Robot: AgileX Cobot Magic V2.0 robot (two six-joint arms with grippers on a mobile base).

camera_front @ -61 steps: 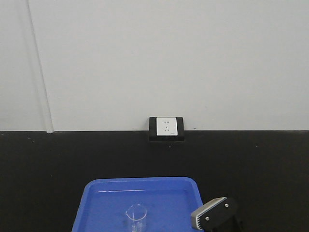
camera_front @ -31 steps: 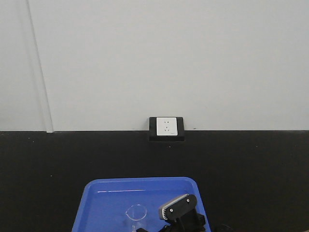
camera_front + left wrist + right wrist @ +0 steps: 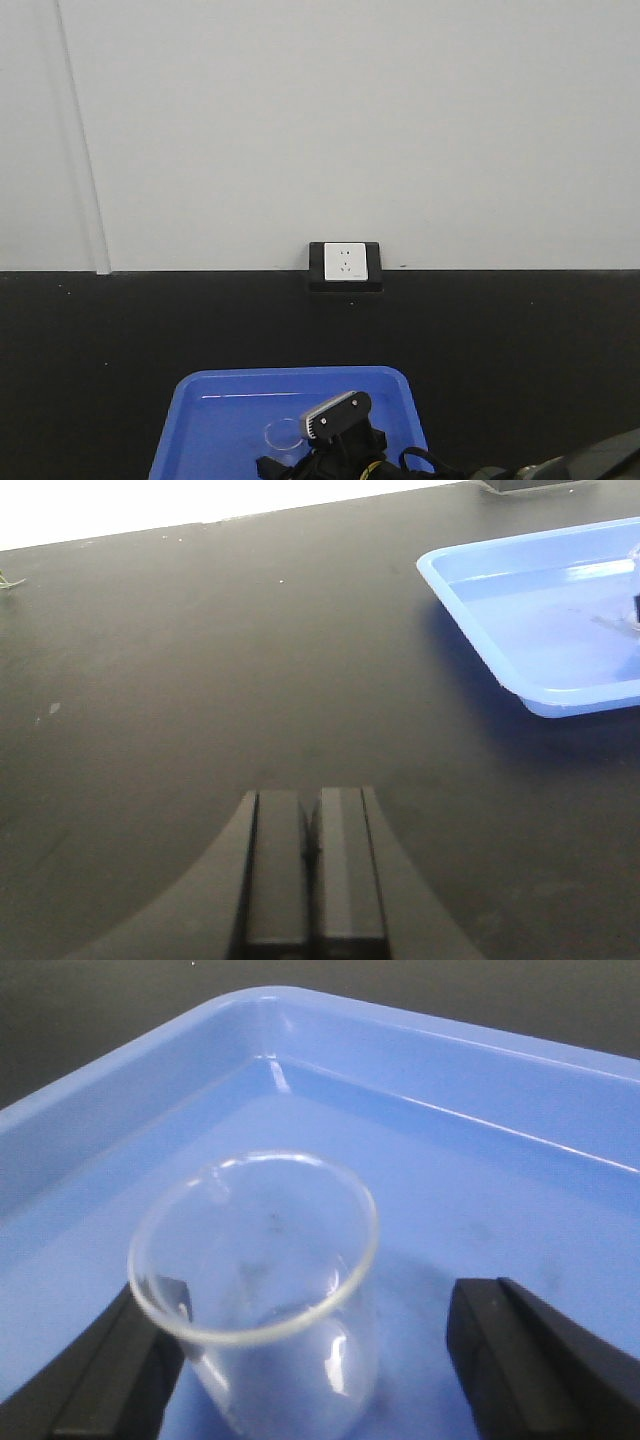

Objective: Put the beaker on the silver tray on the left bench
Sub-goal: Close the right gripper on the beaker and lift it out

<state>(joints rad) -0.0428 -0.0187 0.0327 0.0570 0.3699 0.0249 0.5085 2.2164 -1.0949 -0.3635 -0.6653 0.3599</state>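
Beaker (image 3: pixel 255 1280) is standing upright in the blue tray (image 3: pixel 500 1100) between the spread jaws of your right gripper (image 3: pixel 320 1345), while your left gripper (image 3: pixel 312 870) is sitting pressed together, well apart from it.

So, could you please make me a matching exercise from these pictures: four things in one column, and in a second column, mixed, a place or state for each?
Column 1
1. beaker
2. left tool
3. right tool
4. wall socket

Column 2
A. shut, over the bare black worktop
B. at the foot of the white wall
C. upright in the blue tray
D. open, one finger on each side of the beaker

Pairs: 1-C, 2-A, 3-D, 4-B
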